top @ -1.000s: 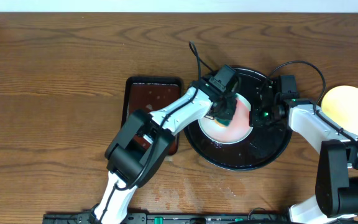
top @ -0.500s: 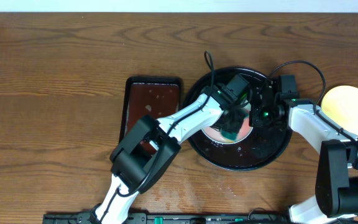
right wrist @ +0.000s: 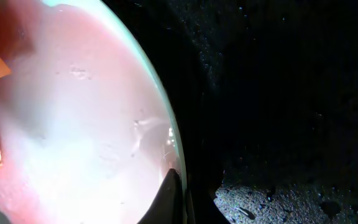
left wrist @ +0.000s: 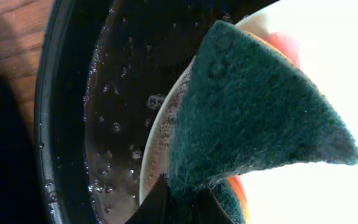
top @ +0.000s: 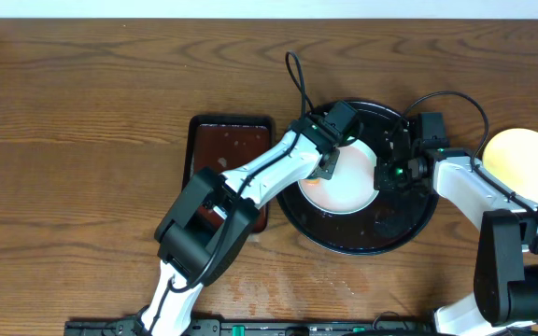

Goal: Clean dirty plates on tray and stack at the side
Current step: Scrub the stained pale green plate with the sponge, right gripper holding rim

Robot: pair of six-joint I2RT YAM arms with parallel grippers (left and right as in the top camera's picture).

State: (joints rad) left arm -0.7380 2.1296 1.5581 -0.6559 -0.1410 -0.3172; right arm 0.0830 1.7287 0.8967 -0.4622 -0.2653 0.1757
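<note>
A sponge [left wrist: 253,106] was clamped by the left gripper [top: 326,169] over the left edge of the plate [top: 353,183], its right rim seemingly pinched by the right gripper [top: 385,174]

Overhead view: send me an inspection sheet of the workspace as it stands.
Surface: wooden table.
Job's things: white plate, red smear, in wet black tray; yellow plate outside, right.
Clutter: reddish-brown tray left of it.
Grippers: left gripper fingers pinch green sponge on plate; right gripper at plate rim, grip unclear.
Cables: black cables loop off both arms.
Surroundings: pale wall strip, far edge.
</note>
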